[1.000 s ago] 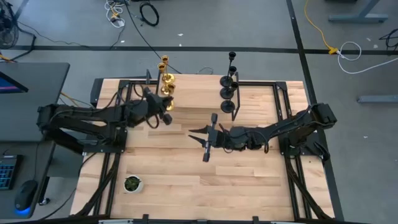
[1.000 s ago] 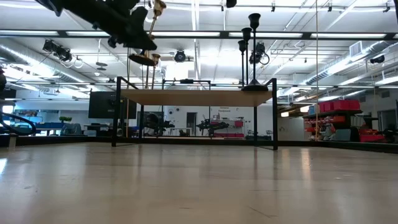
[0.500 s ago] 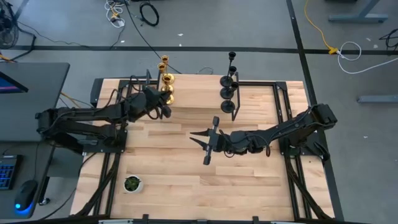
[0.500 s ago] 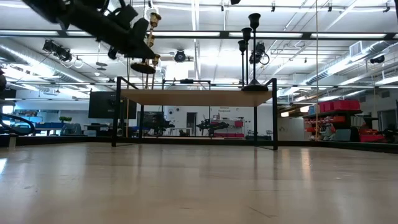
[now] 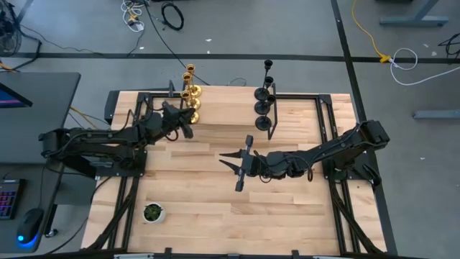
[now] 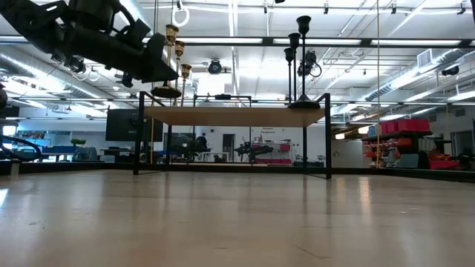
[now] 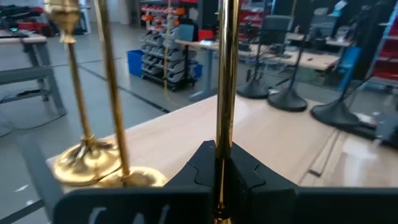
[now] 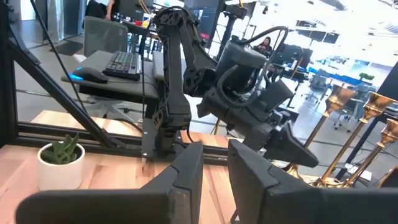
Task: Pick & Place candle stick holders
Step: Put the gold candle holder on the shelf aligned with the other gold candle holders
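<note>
Left arm placing a gold holder on the raised shelf

The left gripper pinches a gold candle stick holder by its stem, two gold holders just beyond. Next, seemingly: lower, release. The right gripper waits mid-table, fingers slightly parted, empty.

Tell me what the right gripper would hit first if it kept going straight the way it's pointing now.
Most likely the left arm. The right gripper points across the table toward the left gripper, which is clamped on a gold candle holder. The tabletop between them looks bare, though depth is hard to judge.
</note>
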